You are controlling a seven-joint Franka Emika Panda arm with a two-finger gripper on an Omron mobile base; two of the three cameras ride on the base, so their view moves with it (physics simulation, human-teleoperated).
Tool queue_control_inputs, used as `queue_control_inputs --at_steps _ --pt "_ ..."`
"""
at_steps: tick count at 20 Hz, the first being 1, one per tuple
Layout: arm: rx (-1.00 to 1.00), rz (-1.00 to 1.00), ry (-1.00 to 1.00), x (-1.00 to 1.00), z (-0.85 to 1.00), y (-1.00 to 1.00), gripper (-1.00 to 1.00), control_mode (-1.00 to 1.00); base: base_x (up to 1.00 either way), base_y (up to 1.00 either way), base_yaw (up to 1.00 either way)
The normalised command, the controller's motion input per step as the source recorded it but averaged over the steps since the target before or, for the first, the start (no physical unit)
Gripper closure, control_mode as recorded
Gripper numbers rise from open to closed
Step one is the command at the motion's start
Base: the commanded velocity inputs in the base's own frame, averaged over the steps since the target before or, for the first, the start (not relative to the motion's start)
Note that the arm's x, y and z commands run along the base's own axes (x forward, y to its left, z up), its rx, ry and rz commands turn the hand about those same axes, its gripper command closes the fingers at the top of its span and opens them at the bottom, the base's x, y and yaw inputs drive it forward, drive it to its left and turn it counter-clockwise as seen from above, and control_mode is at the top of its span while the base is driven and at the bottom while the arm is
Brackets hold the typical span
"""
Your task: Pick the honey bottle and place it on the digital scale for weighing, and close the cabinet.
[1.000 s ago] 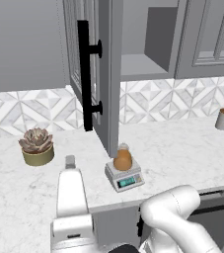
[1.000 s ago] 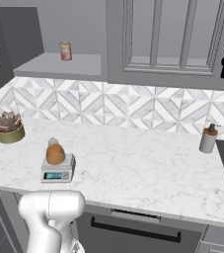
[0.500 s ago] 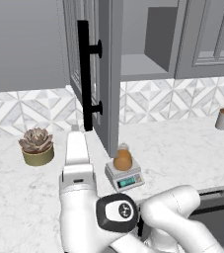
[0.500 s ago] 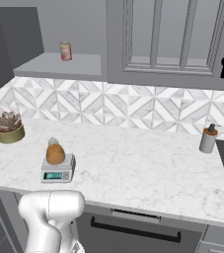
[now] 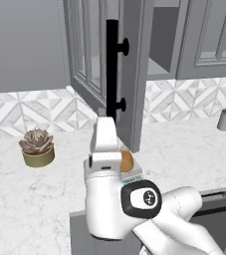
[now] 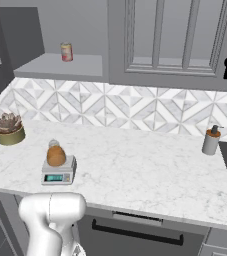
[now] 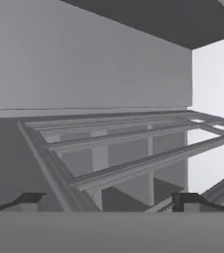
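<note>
One cabinet (image 5: 109, 74) door juts open over the honey bottle (image 6: 56, 154) on the digital scale (image 6: 60, 172).

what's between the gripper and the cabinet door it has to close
Nothing visible. The gripper looks straight at the glass-paned cabinet door, which stands open over the counter. The honey bottle already sits on the scale, below the door's swing.

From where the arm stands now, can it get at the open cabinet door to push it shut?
Probably yes: the cabinet door hangs open just beyond the raised arm, and nothing stands between them.
</note>
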Motion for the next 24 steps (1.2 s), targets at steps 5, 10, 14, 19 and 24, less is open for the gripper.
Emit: queue_control_inputs --at_steps 5,10,14,19,24 --pt "0.13 -0.03 -0.01 -0.02 0.58 -1.00 -1.00 -1.00 0.00 0.00 0.00" --pt "0.25 0.00 0.01 0.00 0.60 -1.00 -1.00 -1.00 0.00 0.00 0.00" --pt "0.29 0.00 0.09 0.15 0.38 -1.00 -1.00 -1.00 0.00 0.00 0.00" --pt "0.29 0.03 0.21 0.67 0.08 -1.00 -1.00 -1.00 0.00 0.00 0.00" --pt "0.25 0.15 0.05 1.00 0.00 -1.00 -1.00 -1.00 0.00 0.00 0.00"
